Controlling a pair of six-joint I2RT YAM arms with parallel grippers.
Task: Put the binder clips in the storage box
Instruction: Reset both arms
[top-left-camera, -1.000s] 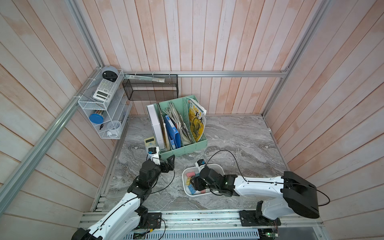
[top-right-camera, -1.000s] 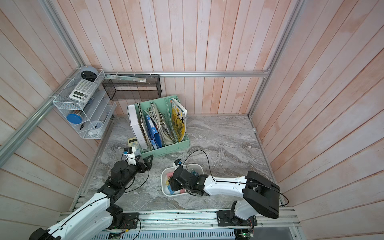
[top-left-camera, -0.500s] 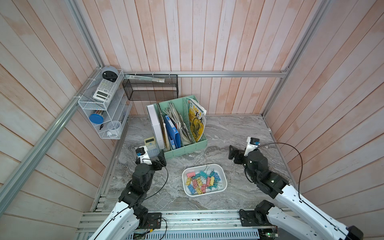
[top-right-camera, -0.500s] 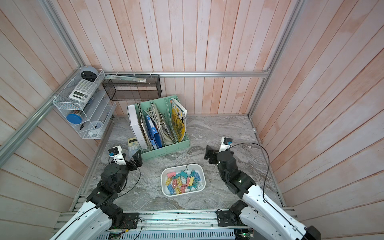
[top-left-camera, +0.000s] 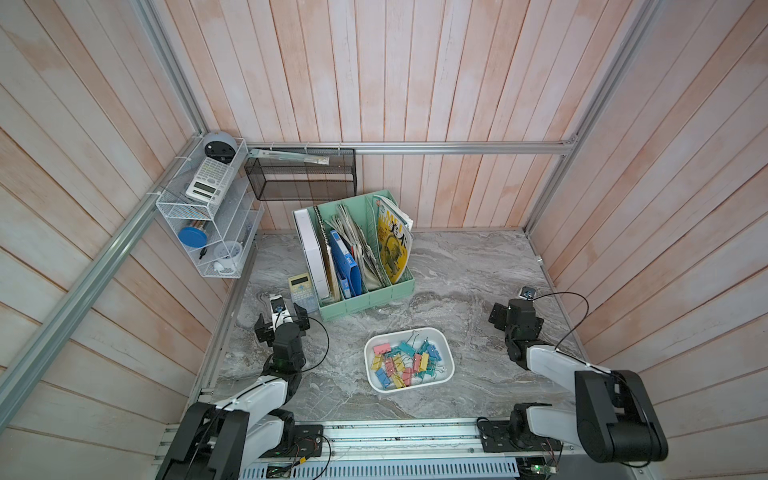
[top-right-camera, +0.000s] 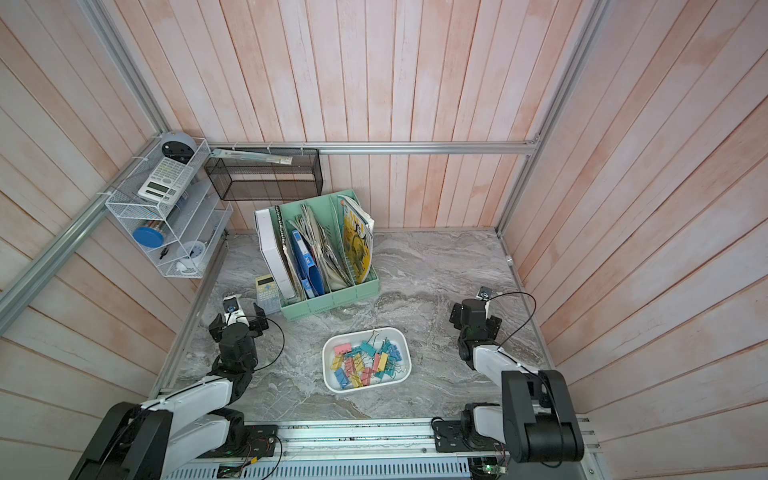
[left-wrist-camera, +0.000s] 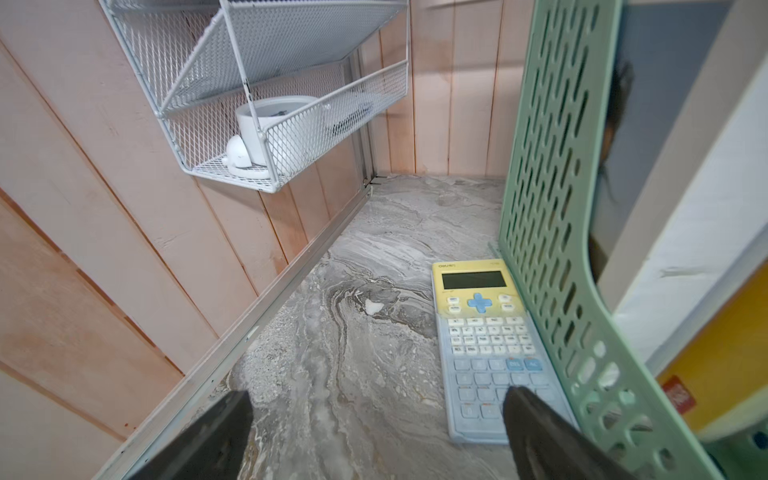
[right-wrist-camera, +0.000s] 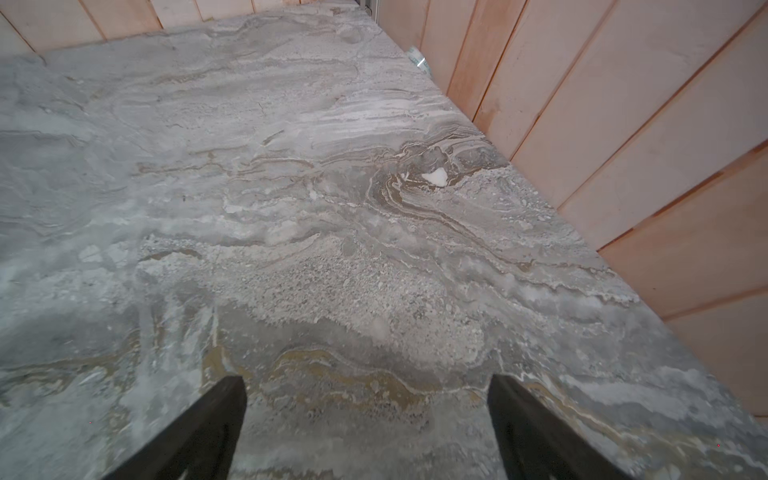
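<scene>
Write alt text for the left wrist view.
The open, empty left gripper sits over a grey marble table, with a yellow-and-blue calculator lying flat just ahead, beside a mint green file organizer. A white wire rack hangs on the plank wall beyond.

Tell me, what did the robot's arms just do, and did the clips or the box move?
The right hand pulled out of the storage box and swung away to the right side of the table. It is open and empty now. The left hand slid a little to its left, away from the green organizer, and is open too. The storage box, the binder clips in it and the green organizer stayed put.
</scene>
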